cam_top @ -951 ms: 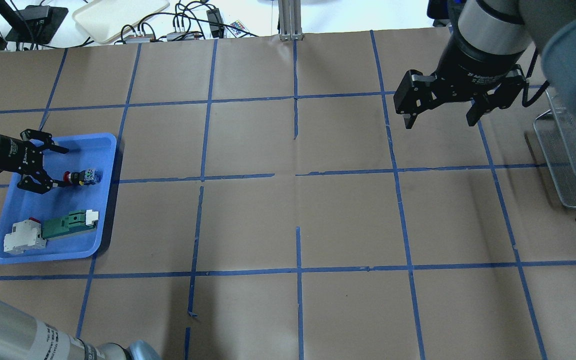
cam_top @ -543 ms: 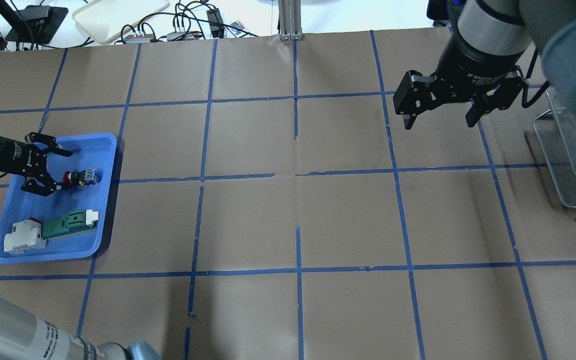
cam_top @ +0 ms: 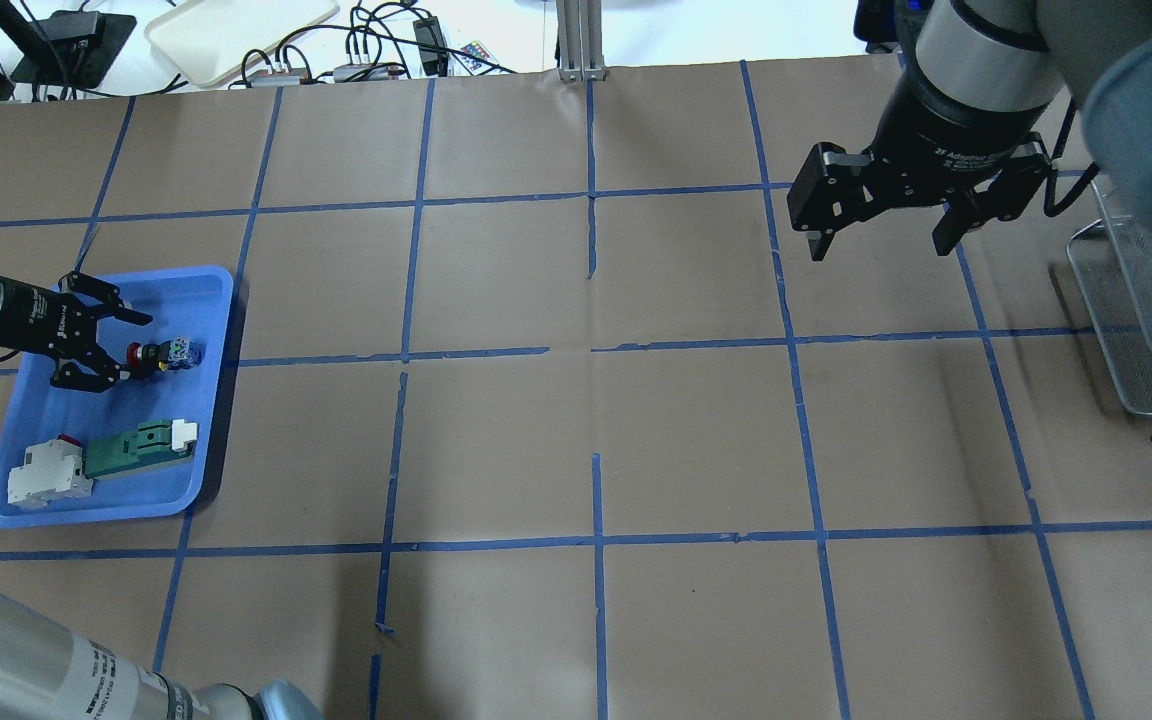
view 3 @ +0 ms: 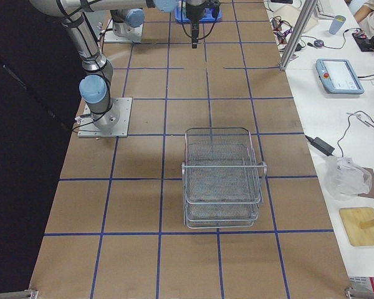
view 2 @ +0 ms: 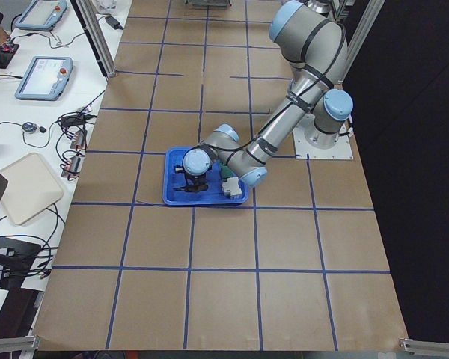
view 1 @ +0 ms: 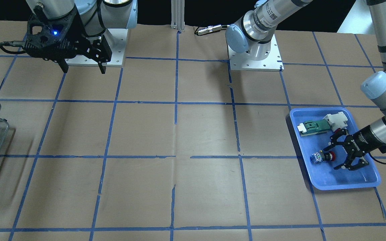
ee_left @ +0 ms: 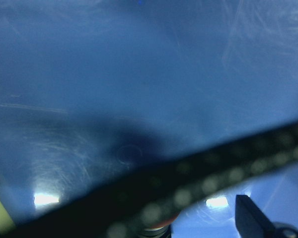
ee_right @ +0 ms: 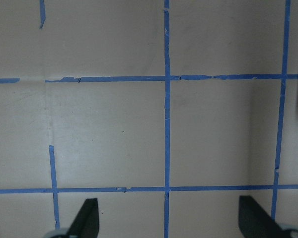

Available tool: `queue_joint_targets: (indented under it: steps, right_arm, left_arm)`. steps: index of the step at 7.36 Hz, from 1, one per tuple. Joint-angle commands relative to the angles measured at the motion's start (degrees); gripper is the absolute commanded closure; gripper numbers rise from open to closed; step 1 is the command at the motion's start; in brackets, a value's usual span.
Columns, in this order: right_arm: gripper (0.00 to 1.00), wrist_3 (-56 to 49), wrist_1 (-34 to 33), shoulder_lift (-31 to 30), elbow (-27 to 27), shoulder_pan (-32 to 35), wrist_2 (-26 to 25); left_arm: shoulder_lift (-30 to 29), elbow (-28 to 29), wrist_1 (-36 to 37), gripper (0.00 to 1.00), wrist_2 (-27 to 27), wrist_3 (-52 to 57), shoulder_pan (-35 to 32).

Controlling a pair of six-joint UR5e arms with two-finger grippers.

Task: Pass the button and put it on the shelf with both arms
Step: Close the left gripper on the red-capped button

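The button (cam_top: 164, 353) lies on its side in the blue tray (cam_top: 191, 300), red cap toward my left gripper; it also shows in the front view (view 1: 321, 157). My left gripper (cam_top: 134, 348) is open and low in the tray. Its fingers stand on either side of the red cap, with gaps showing (view 1: 331, 157). The left wrist view is blurred: tray floor and one dark finger (ee_left: 188, 193). My right gripper (cam_top: 878, 245) is open and empty, high over the far right of the table (view 1: 84, 70). The wire shelf (cam_top: 1146, 320) stands at the right edge (view 3: 221, 180).
A green-and-white flat part (cam_top: 136, 445) and a white block with a red end (cam_top: 46, 475) lie in the tray's near half. Brown paper with blue tape lines covers the table. Cables and a white tray (cam_top: 236, 30) lie beyond the far edge.
My left gripper has moved a little right and nearer, toward the button, and its fingers stand closer together around the red cap. The right arm has barely moved.
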Motion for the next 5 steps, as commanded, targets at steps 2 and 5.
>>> queue_joint_targets:
  steps: [2,5]
  right_arm:
    - [0.00,0.09,-0.05,-0.01,-0.03,0.04,-0.22]
    - [0.00,0.09,-0.14,-0.01,-0.03,0.04,-0.31]
  left_arm:
    - [-0.46,0.19,-2.37,1.00,0.96,-0.03,0.17]
    - [2.34,1.34,-5.54,1.00,0.70,-0.73,-0.35]
